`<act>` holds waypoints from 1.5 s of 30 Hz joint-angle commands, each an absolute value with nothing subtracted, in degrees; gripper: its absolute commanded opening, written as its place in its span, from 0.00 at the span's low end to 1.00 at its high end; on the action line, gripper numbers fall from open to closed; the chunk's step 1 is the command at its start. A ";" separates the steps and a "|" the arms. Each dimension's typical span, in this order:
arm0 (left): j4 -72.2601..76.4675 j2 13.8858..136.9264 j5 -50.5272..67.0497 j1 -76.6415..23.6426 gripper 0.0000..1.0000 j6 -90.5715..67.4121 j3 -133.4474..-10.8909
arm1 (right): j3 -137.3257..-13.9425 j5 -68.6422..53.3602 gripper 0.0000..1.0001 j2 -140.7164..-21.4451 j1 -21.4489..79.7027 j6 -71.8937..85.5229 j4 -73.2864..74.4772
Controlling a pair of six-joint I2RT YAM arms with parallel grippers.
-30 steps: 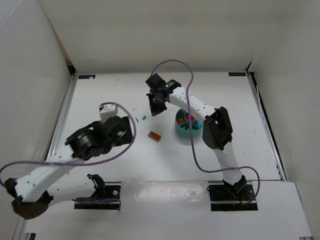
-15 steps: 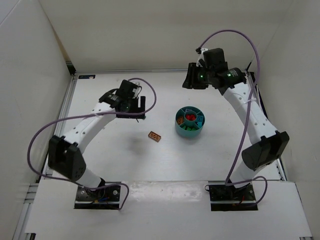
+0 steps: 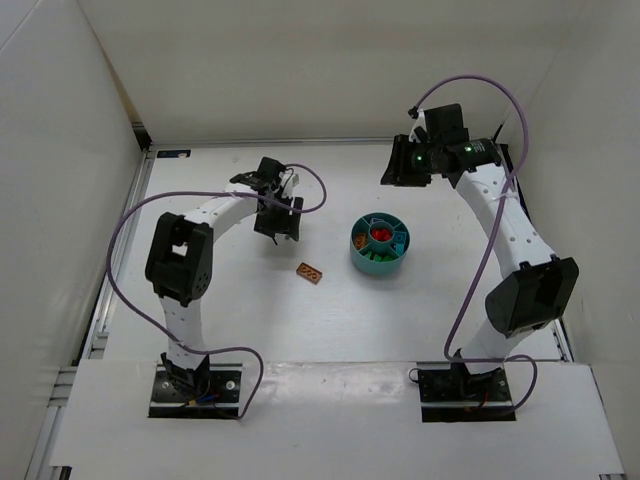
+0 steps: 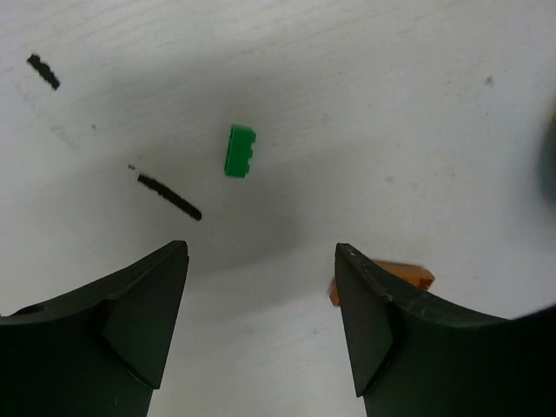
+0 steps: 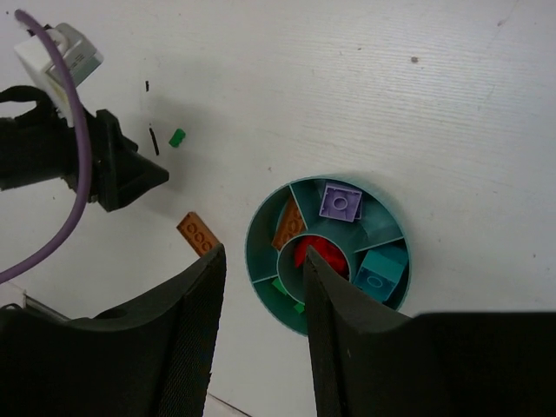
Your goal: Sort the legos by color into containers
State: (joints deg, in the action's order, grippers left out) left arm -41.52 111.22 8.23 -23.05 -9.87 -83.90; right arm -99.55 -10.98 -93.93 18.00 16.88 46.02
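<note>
Since the earlier frame, the left arm has been folded in, with its elbow drawn up toward the middle of the desk (image 3: 220,320). The left end effector (image 3: 280,222) has been shifted slightly toward the bowl (image 3: 355,252), and the right end effector (image 3: 400,168) has been carried a little to the right near the far edge. The bowl and the loose orange brick (image 3: 310,272) have been left in place.

The left end effector (image 4: 261,252) is held released, jaws wide apart and nothing between them, above a small green brick (image 4: 240,151) that lies flat on the desk beside thin black marks (image 4: 169,196). The orange brick (image 4: 387,276) is seen partly hidden behind one finger.

The right end effector (image 5: 261,261) is likewise released and empty, raised well above the bowl (image 5: 380,198). Inside the bowl, a purple brick (image 5: 340,202), a teal brick (image 5: 380,271) and an orange piece (image 5: 289,228) are held in separate compartments, and red bricks (image 5: 326,256) fill the central cup. Outside it, the orange brick (image 5: 198,233) lies near the rim and the green brick (image 5: 177,136) farther off.
</note>
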 commanded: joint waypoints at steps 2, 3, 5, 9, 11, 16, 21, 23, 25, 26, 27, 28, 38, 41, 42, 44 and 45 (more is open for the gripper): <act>-40.96 113.55 10.46 -22.24 0.78 -8.44 -88.93 | -99.93 -14.06 0.45 -95.97 17.49 16.52 45.09; -40.87 114.69 10.46 -22.24 0.78 -8.44 -89.12 | -99.76 -14.41 0.45 -96.15 17.23 16.78 45.00; -40.96 116.36 9.06 -22.50 0.72 -8.78 -91.22 | -99.76 -14.41 0.45 -96.68 16.97 16.79 44.74; -44.82 121.45 6.77 -22.76 0.63 -9.49 -95.70 | -99.93 -15.55 0.44 -97.21 15.74 17.49 44.12; -45.70 122.34 5.72 -22.76 0.61 -9.84 -96.94 | -100.02 -16.70 0.44 -97.47 15.21 17.67 44.21; -48.59 124.45 4.48 -22.76 0.59 -9.84 -99.75 | -99.32 -17.40 0.44 -97.29 14.24 18.54 43.42; -51.85 126.65 3.78 -22.85 0.42 -9.67 -103.53 | -98.79 -18.02 0.44 -97.03 13.27 19.16 42.98; -52.64 127.26 3.61 -23.11 0.39 -9.14 -104.32 | -98.35 -18.10 0.42 -96.94 12.75 19.34 42.72; -53.69 127.70 3.43 -23.12 0.39 -8.97 -105.02 | -98.18 -18.19 0.42 -96.86 12.39 19.51 42.28; -54.83 127.97 3.34 -23.12 0.41 -8.96 -105.46 | -98.17 -18.37 0.42 -96.77 12.04 19.51 42.28; -55.28 128.23 3.08 -23.20 0.42 -9.14 -105.90 | -98.26 -18.46 0.42 -96.94 11.87 19.51 42.28; -55.72 128.58 3.08 -23.29 0.42 -9.40 -106.60 | -98.26 -18.54 0.42 -96.77 11.69 19.34 42.28; -64.95 134.65 1.76 -23.91 0.41 -9.14 -117.16 | -96.60 -19.07 0.42 -95.71 9.58 19.42 40.87; -65.48 134.82 2.02 -23.91 0.39 -9.05 -117.77 | -96.24 -19.16 0.42 -95.19 8.62 19.43 40.34; -66.35 135.00 2.02 -23.82 0.39 -9.14 -117.86 | -96.24 -19.16 0.42 -95.01 8.18 19.51 40.25; -68.45 135.61 2.55 -23.91 0.39 -9.49 -119.43 | -96.24 -18.90 0.42 -94.92 7.65 19.42 40.34; -68.99 135.88 2.55 -23.91 0.39 -9.75 -119.88 | -96.33 -18.90 0.42 -94.75 7.30 19.16 40.08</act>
State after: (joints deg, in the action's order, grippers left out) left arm -66.06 136.33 2.39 -23.59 -9.47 -116.75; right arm -96.42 -18.20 -97.21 8.36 19.29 42.17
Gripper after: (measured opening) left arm 0.401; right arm 0.424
